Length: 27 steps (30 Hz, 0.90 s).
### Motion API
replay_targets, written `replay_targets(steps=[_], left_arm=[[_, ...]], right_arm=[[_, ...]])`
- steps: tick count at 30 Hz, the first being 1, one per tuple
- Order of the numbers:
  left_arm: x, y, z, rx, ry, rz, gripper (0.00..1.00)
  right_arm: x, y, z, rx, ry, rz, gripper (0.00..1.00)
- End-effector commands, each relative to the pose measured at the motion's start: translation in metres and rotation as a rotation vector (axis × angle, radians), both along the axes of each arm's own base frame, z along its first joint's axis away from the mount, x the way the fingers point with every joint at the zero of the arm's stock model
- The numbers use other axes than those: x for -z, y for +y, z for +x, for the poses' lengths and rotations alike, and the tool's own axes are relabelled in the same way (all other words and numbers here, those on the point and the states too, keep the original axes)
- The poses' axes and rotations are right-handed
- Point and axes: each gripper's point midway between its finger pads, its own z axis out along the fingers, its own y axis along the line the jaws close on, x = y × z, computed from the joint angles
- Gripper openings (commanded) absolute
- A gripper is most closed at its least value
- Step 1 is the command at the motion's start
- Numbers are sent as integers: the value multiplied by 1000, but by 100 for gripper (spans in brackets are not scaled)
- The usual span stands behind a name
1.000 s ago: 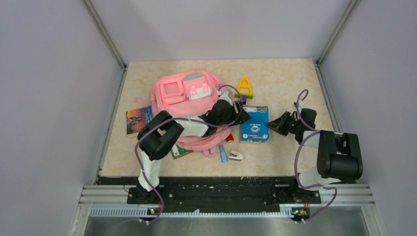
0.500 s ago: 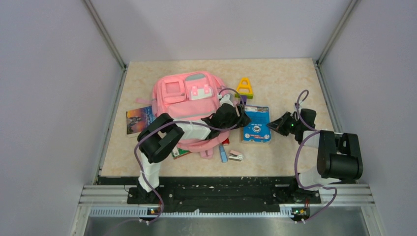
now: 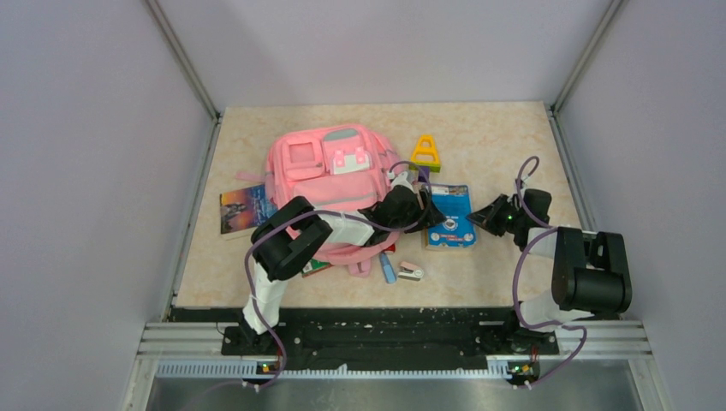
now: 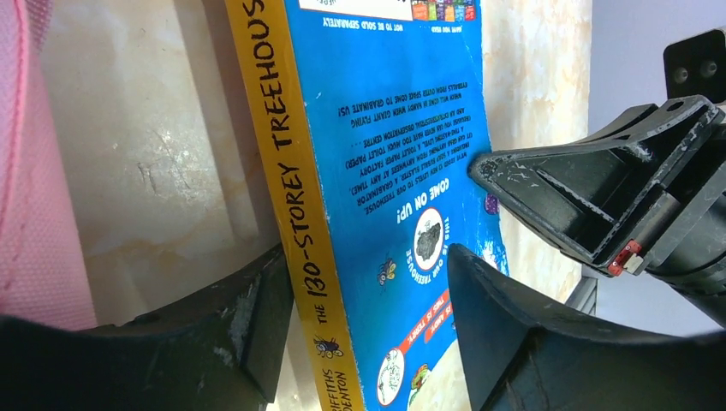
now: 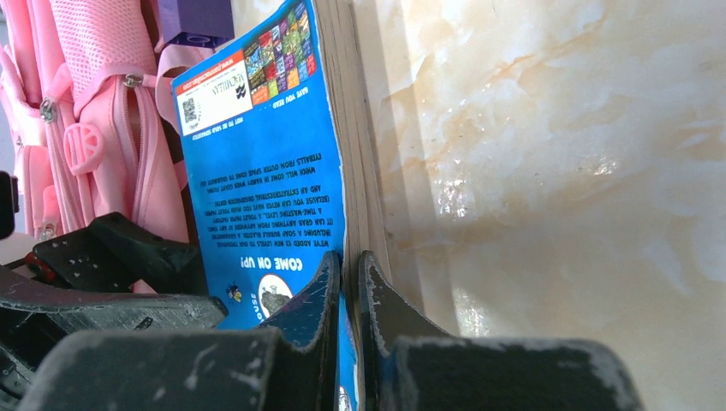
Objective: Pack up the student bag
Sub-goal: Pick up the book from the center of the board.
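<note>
The student bag (image 3: 321,175), a big pink backpack, lies at mid-table; its pink fabric (image 5: 103,111) also fills the left of the right wrist view. Just right of it lies a blue book (image 3: 451,218) with a yellow spine (image 4: 291,197). My left gripper (image 3: 421,208) sits at the book's spine edge, open, one finger on each side of the spine (image 4: 364,257). From the opposite side my right gripper (image 3: 473,221) is shut on the book's page edge (image 5: 349,261), pinching the cover.
A yellow-green triangular toy (image 3: 425,151) and a purple item (image 3: 423,174) lie behind the book. A dark picture book (image 3: 240,208) sits left of the bag. A blue tube (image 3: 388,268), a pink stapler (image 3: 411,271) and a green book (image 3: 315,265) lie near the bag's front.
My left arm has swung a little toward the near-right along the bag's edge. The blue book has turned slightly, and my right gripper keeps hold of it.
</note>
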Motion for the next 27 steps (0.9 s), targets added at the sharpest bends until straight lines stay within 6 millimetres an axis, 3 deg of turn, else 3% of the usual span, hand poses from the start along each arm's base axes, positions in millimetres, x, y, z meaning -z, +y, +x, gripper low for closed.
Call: replay_targets(steps=[1, 6, 10, 12, 14, 16, 19, 23, 27], left_arm=[[43, 6, -30, 48, 133, 85, 68], [29, 6, -28, 35, 88, 37, 35], [-7, 4, -25, 57, -6, -13, 0], [-29, 3, -25, 91, -68, -35, 0], [-53, 2, -27, 122, -130, -67, 0], [-79, 3, -30, 147, -200, -102, 0], [-126, 13, -30, 168, -324, -156, 0], [-187, 25, -42, 245, -463, -228, 0], [-233, 42, -59, 288, -575, -279, 0]], right_arm=[[-6, 1, 6, -14, -31, -15, 0], [-8, 2, 6, -18, -35, -6, 0], [-17, 5, 8, -27, -52, 8, 0], [-24, 5, 8, -34, -61, 5, 1], [-34, 4, 9, -36, -86, -6, 26], [-47, 1, 9, -23, -124, -29, 60], [-75, 2, 5, -29, -208, -13, 93], [-114, 13, -3, -103, -335, 24, 98], [-160, 33, -22, -226, -497, 91, 98]])
